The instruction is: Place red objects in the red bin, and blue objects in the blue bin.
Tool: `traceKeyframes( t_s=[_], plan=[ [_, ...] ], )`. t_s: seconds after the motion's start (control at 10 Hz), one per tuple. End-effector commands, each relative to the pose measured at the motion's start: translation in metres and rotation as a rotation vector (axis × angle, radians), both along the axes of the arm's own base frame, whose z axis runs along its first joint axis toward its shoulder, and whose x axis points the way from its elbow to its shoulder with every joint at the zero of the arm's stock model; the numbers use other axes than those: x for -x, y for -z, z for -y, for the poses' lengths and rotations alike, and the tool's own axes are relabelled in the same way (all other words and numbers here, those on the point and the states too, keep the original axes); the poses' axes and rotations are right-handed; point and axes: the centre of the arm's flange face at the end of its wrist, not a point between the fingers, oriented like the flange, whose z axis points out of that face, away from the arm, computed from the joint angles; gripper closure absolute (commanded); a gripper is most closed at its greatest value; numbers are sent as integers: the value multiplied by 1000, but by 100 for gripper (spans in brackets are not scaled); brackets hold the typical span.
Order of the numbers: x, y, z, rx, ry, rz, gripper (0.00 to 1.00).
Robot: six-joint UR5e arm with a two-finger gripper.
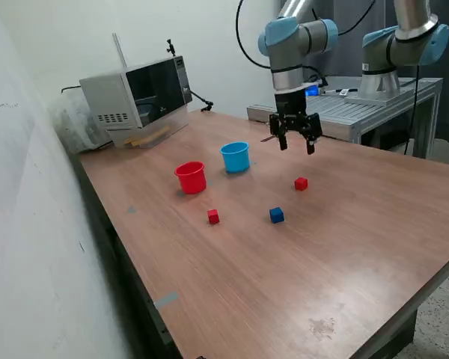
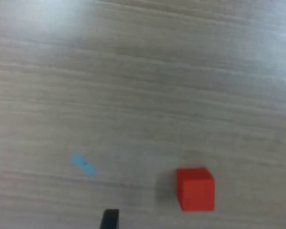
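My gripper (image 1: pixel 297 145) hangs open above the table with nothing between its fingers, to the exterior view's right of the blue bin (image 1: pixel 236 157). The red bin (image 1: pixel 191 178) stands beside the blue one, on its left in that view. A red cube (image 1: pixel 301 183) lies on the table below and in front of the gripper; the wrist view shows this red cube (image 2: pixel 196 189) close to the dark fingertips (image 2: pixel 109 219). A second red cube (image 1: pixel 213 216) and one dark blue cube (image 1: pixel 276 215) lie nearer the table's front. Both cups look empty from here.
A microwave (image 1: pixel 138 96) stands at the table's back corner on the exterior view's left. A second robot arm (image 1: pixel 400 45) on a metal stand is behind the table on the right. A small blue tape mark (image 2: pixel 83 165) sits on the wood.
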Motion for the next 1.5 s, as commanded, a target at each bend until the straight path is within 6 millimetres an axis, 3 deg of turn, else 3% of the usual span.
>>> traceKeyframes(
  t_s=[0.0,0.4,0.9,1.4],
  plan=[
    [-1,20,21,0,-36,1,0],
    [-2,45,41,-1,-69,1,0],
    [3,68,41,-6,-70,4,0],
    [8,76,39,-14,-66,1,0]
  ],
)
